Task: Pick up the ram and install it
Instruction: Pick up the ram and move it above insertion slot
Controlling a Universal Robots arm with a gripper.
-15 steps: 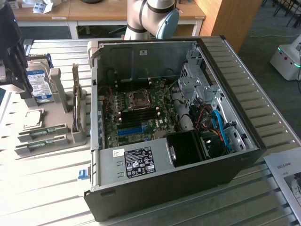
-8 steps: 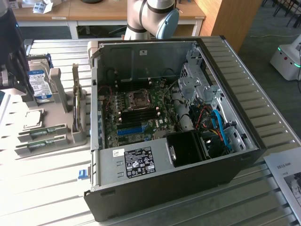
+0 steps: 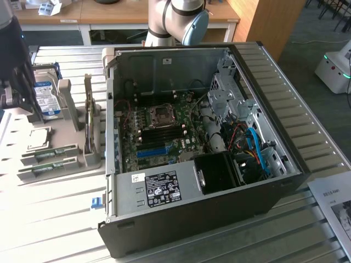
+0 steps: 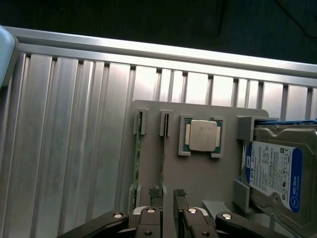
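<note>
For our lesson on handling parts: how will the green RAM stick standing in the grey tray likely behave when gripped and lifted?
The ram looks like a thin board, so probably stiff and light. Its narrow edge gives the fingers little to hold, so it might twist or slip. Seated in slotted holders on the tray, it may bind unless lifted straight.

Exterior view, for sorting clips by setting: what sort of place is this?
Likely a robotics lab set up for PC assembly: an opened computer case on a slatted metal table, a grey parts holder with a hard drive, and desks behind.
</note>
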